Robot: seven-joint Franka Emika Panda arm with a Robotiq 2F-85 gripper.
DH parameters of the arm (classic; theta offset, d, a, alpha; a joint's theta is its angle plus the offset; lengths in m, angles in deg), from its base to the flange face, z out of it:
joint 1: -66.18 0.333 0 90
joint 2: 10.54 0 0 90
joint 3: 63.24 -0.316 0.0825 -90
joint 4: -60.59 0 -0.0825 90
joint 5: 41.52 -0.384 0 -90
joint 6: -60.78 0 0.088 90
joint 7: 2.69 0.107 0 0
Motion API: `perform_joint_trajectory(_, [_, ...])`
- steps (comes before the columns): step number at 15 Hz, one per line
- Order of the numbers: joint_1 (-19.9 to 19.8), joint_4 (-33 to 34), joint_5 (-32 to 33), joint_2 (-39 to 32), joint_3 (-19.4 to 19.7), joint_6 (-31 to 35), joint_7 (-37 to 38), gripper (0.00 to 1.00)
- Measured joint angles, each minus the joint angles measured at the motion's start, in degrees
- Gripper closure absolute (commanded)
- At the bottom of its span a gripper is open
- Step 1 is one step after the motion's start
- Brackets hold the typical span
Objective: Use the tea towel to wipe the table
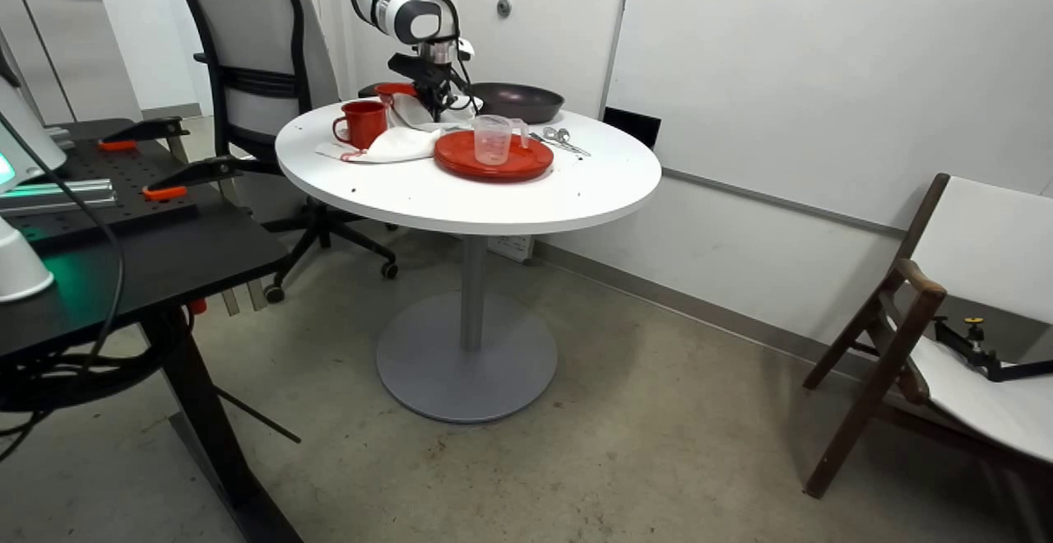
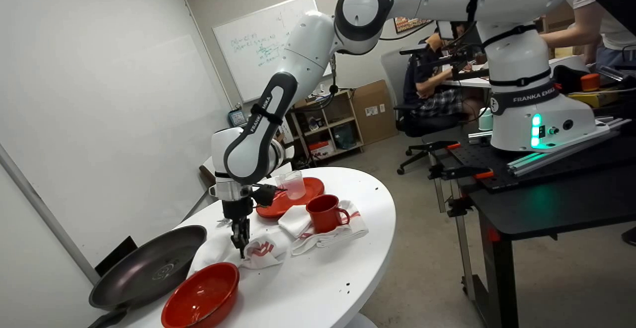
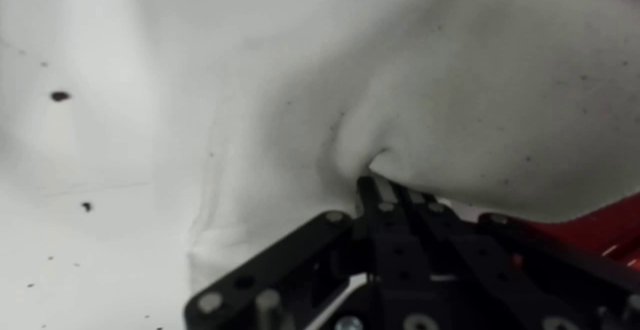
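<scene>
"Wrist view, and the jaws sit narrow, a fold of white towel (image 3: 450,90) pinched between the tips! It lies rumpled on the round table (image 1: 395,197) between the pan (image 2: 149,268) and the mug (image 2: 320,216), dark crumbs (image 3: 60,96) just beside it."

"So where does this come unstuck?"

"The mug, I'd say. In an exterior view it stands upright on folded cloth (image 2: 338,237), and I can't tell whether that joins the towel in the jaws. If it does, one hard pull could topple it."

"And the bowl (image 2: 201,295)? It's mighty close!"

"Right up near the towel; touching or only beside it, I can't tell. A wide sweep that way could shove it into the pan. And that's a small pinch, so the towel might slip out as it drags."

"Anything in those containers to spill?"

"Nothing shows in the bowl; the pan has only a pale mark on its floor. The mug's bottom is out of sight. On the red plate (image 1: 531,163), the clear measuring cup (image 1: 492,136) stands upright, and no contents show through its wall, though it's too far off to be sure."
</scene>
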Motion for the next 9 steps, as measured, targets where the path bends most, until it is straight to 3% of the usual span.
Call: perform_joint_trajectory(9, [5.4,0.1,6.1,1.3,9.7,-0.1,0.7,0.99])
